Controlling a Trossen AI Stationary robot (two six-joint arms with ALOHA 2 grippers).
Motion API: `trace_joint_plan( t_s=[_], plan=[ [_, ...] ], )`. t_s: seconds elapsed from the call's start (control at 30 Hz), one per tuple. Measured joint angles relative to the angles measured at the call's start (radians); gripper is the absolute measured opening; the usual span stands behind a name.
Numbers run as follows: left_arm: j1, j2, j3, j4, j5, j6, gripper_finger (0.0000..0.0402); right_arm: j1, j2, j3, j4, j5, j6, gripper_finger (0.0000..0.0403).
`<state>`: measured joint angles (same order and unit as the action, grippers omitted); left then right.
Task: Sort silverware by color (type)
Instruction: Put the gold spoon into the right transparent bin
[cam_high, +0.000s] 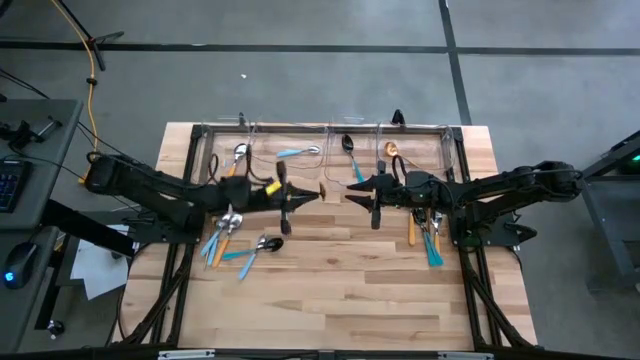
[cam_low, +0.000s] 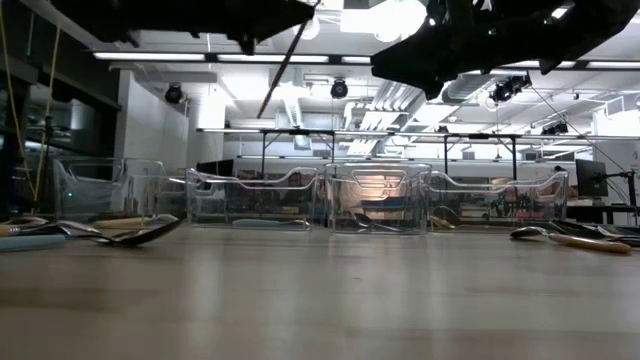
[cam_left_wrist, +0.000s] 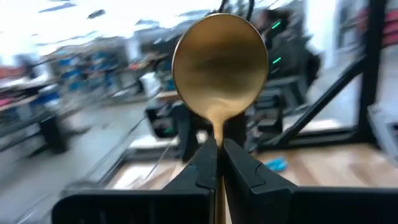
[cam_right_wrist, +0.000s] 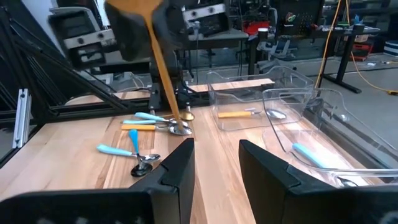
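Note:
My left gripper (cam_high: 297, 194) hovers over the table's middle, shut on an all-gold spoon (cam_left_wrist: 219, 62). Facing it from the right, my right gripper (cam_high: 362, 188) stands open with nothing between its fingers (cam_right_wrist: 180, 163). Loose silverware lies flat on the wood. One pile with orange and light-blue handles (cam_high: 228, 238) is at the left, and another (cam_high: 426, 238) lies under the right arm. In the far bins lie an orange-handled piece (cam_high: 238, 156), a light-blue-handled one (cam_high: 296, 152), a black spoon (cam_high: 349, 148) and a gold spoon (cam_high: 392, 150). My left gripper pinches the gold spoon at its neck (cam_left_wrist: 216, 134), just below the bowl, between its two fingers. The fingers lie level and come from the table's left. The bowl stands out past the fingertips. The handle (cam_right_wrist: 164, 78) slants down below them, clear of the table.
A row of clear plastic bins (cam_high: 330, 128) runs along the far edge. Bare wood (cam_high: 340, 290) fills the near half of the table. Black frame rails (cam_high: 470, 270) run along both sides.

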<state>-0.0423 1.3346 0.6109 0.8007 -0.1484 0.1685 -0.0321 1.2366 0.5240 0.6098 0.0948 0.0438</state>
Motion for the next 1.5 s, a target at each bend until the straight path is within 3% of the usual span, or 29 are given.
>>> trace_joint_plan(
  t_s=[0.1, 0.23, 0.5, 0.7, 1.13, 1.23, 1.33, 1.5],
  plan=[
    [0.065, 0.036, -0.001, 0.05, 0.137, -0.032, 0.0, 0.0, 0.005, 0.0, 0.002, 0.0, 0.0, 0.011],
    [0.099, 0.101, -0.001, 0.153, 0.226, -0.055, 0.0, 0.0, 0.049, 0.0, 0.089, -0.012, 0.0, 0.011],
    [0.101, 0.249, -0.004, 0.404, 0.241, -0.082, 0.0, 0.0, 0.242, 0.001, 0.406, -0.103, -0.05, 0.011],
    [0.102, 0.326, -0.01, 0.595, 0.24, -0.119, 0.0, 0.0, 0.337, 0.061, 0.449, -0.103, -0.018, 0.011],
    [0.114, 0.332, -0.01, 0.604, 0.236, -0.129, 0.0, 0.007, 0.402, 0.146, 0.426, -0.126, -0.015, 0.0106],
    [0.114, 0.332, -0.01, 0.605, 0.236, -0.125, 0.0, 0.007, 0.402, 0.146, 0.426, -0.125, -0.009, 0.0077],
    [0.114, 0.332, -0.01, 0.605, 0.233, -0.126, 0.0, 0.006, 0.401, 0.146, 0.426, -0.125, 0.001, 0.0021],
    [0.114, 0.332, -0.01, 0.604, 0.228, -0.144, 0.0005, 0.006, 0.401, 0.146, 0.426, -0.123, 0.008, 0.0014]
  ],
)
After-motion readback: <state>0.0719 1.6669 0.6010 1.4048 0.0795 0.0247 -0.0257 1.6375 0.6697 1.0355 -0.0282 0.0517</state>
